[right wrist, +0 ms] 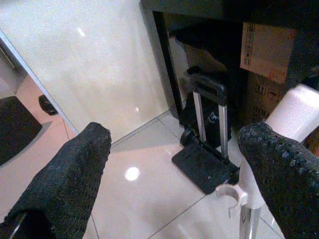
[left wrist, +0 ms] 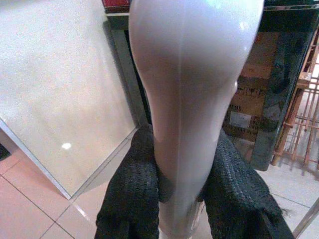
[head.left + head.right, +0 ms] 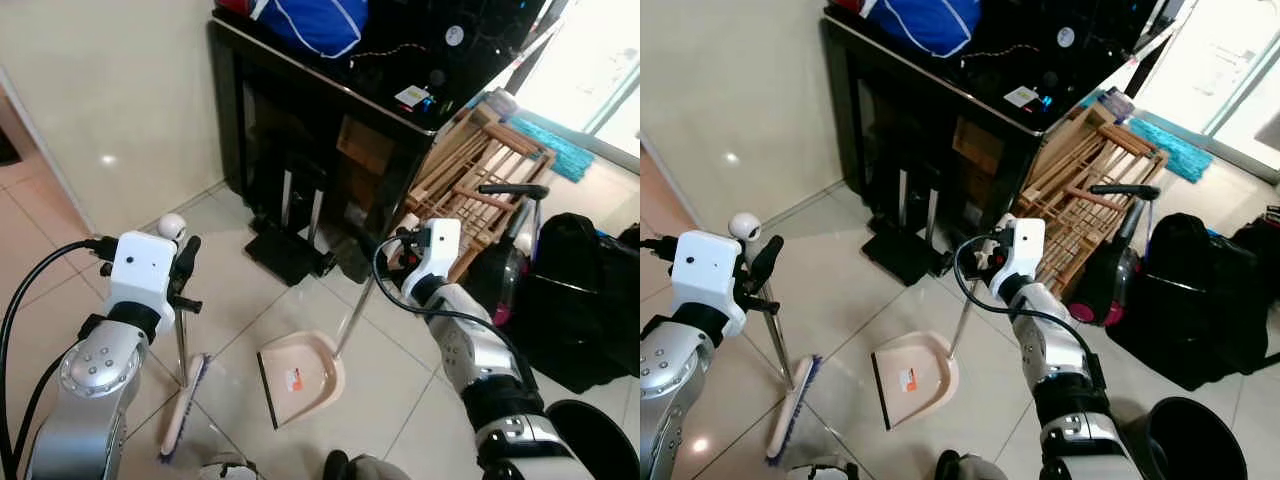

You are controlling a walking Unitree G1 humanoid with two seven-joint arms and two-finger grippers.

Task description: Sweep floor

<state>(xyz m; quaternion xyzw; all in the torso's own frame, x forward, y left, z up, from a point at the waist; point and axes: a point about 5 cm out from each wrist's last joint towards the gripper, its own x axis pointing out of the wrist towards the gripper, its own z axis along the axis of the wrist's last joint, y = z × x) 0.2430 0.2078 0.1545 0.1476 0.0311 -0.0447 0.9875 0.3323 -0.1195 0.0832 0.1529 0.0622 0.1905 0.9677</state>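
Our left gripper is clamping the broom by its white handle top — its bristle head is resting on the tiled floor, just beside the pink dustpan. Our right gripper is spreading wide — one finger touching the dustpan's upright handle, near the black cabinet.

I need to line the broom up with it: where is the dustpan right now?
The dustpan lies on the tiled floor between the two arms in the eye views, just right of the broom head, its handle rising toward the right gripper.
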